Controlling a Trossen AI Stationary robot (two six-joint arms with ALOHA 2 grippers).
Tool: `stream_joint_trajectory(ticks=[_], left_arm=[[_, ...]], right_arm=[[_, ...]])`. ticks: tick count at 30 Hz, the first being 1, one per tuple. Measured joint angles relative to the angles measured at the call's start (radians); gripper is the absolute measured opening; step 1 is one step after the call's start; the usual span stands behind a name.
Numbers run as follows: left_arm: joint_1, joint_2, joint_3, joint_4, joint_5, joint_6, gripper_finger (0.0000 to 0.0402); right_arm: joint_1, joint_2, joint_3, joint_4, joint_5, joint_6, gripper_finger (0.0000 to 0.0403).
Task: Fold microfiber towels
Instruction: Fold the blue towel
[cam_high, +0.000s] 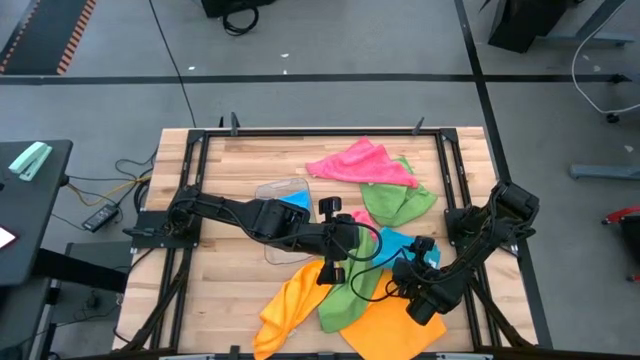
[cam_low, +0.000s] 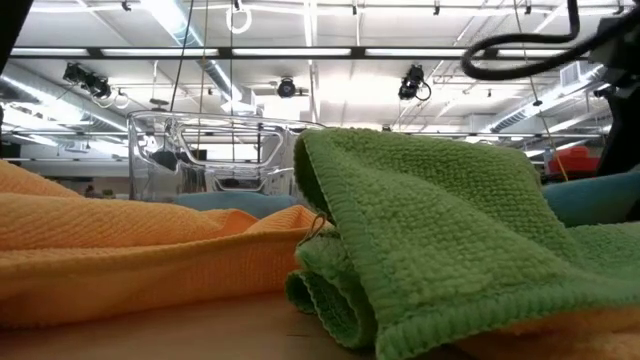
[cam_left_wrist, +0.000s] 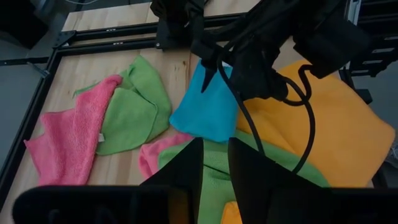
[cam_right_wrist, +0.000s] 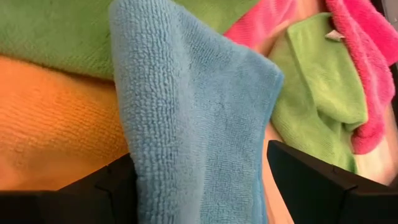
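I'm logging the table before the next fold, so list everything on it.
pink towels: two, pink; one at the table's far edge, one mostly buried mid-pile
green towels: two, green; one beside the far pink one, one in the near pile
orange towels: two, orange; near edge, left and right
sky blue towel: one, mid-pile
tray: one, clear plastic, table centre, blue cloth inside
table: one, pale wood, black frame
left end effector: one, dark, over the near green towel
right end effector: one, dark, at the sky blue towel
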Motion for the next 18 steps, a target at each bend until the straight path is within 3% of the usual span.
stream_joint_trajectory(ticks=[11,18], left_arm=[[0.001,0.0,0.0,0.002,0.0,-0.001,0.0077],[0.003,0.0,0.0,0.004,0.0,-0.001,0.0073]], right_arm=[[0.0,0.0,-0.068,0.052,-0.021,-0.032,0.0304],[0.0,0.0,-0.068,0.121,-0.059,-0.072,0.0242]])
